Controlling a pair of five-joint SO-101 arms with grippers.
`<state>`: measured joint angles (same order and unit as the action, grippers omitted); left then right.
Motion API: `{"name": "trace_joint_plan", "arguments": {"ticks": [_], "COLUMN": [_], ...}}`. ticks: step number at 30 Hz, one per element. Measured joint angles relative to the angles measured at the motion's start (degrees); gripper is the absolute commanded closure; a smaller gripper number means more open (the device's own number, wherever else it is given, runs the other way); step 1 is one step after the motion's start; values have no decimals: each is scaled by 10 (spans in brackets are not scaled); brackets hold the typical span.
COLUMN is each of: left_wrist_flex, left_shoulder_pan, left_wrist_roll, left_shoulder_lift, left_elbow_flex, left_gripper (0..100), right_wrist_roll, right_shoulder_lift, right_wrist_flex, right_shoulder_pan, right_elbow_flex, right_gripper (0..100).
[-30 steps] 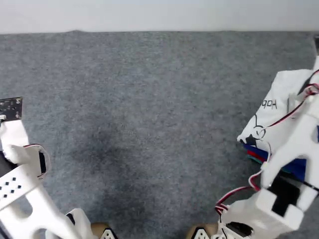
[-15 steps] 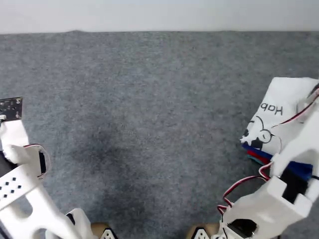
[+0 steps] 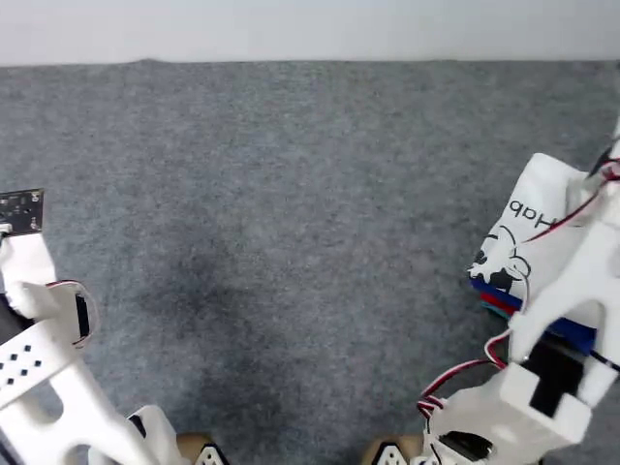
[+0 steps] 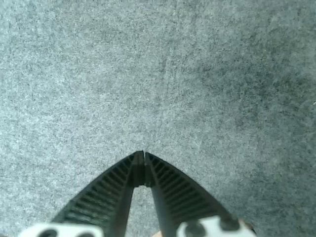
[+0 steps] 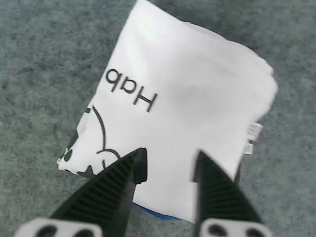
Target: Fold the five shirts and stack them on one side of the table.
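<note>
left arm point(image 3: 48, 387): mine is a white printed shell with a patch of small black dots and a dark circuit board point(image 3: 19, 211)
right arm point(image 3: 552, 378): white shell, black block inset, red-white-black cables point(image 3: 468, 368)
left gripper point(image 4: 143, 157): I see black ribbed fingers, white mounts
right gripper point(image 5: 170, 159): same black ribbed fingers, white mounts, dark holes

The right arm point(image 3: 572, 281), which had drawn back toward the tabletop's near right corner half a second ago, has swung forward again over the white shirt point(image 3: 518, 237) at the right edge. That shirt seems to have slid slightly toward the near edge, and its far corner now looks narrower.
</note>
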<state>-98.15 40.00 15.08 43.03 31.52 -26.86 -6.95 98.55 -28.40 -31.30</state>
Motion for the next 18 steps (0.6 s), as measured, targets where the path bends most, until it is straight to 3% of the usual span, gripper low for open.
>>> {"name": "trace_joint_plan", "arguments": {"ticks": [4, 18], "left_wrist_flex": [0, 0], "left_shoulder_pan": [0, 0], "left_wrist_roll": [0, 0], "left_shoulder_lift": [0, 0], "left_elbow_flex": [0, 0], "left_gripper": [995, 995], "right_wrist_roll": [3, 4], "right_shoulder_lift": [-68, -192], "right_wrist_flex": [11, 21], "right_shoulder_pan": [1, 62], "right_elbow_flex": [0, 63], "right_gripper": [993, 989]}}
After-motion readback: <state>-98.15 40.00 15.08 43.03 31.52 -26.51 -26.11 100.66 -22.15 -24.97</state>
